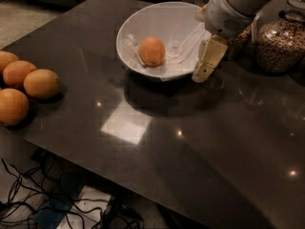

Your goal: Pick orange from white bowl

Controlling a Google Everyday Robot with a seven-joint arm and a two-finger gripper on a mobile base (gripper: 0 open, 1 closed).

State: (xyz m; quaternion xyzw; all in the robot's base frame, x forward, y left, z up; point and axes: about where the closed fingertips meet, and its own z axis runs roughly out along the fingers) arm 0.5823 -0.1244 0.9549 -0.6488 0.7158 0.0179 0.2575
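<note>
The orange (152,51) lies inside the white bowl (143,18), a little left of the bowl's middle. The bowl stands at the far middle of the dark table (157,128). My gripper (204,66) hangs from the arm at the upper right and points down at the bowl's right front rim, just outside it and well above the table. It is to the right of the orange and not touching it. Nothing shows in its hold.
Several larger orange-yellow fruits (28,85) lie at the table's left edge. A clear jar of brown nuts (279,44) stands at the back right, behind the arm. Cables (28,194) lie on the floor below the table's front edge.
</note>
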